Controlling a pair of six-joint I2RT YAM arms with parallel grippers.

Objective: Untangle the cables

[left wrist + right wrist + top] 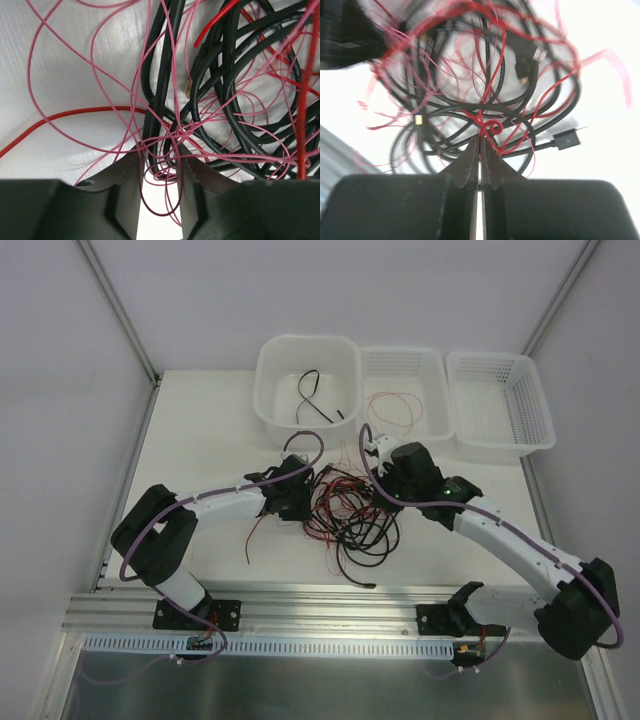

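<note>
The cables (350, 515) lie in one tangle at the table's middle: black cables (235, 75) with small plug ends (566, 139) wound through thin red wires (75, 114). My left gripper (305, 498) is at the tangle's left side. In the left wrist view its fingers (160, 150) stand narrowly apart, closing round several thin red loops. My right gripper (375, 478) is at the tangle's upper right. Its fingers (481, 139) are pressed together on a curled red wire (492, 127), with the black coils just beyond the tips.
Three white containers line the table's far edge: a tub (270, 390) holding a black cable (310, 395), a middle basket (440, 390) holding a thin red wire (390, 405), and a right basket (535, 410). An aluminium rail (330, 615) runs along the near edge.
</note>
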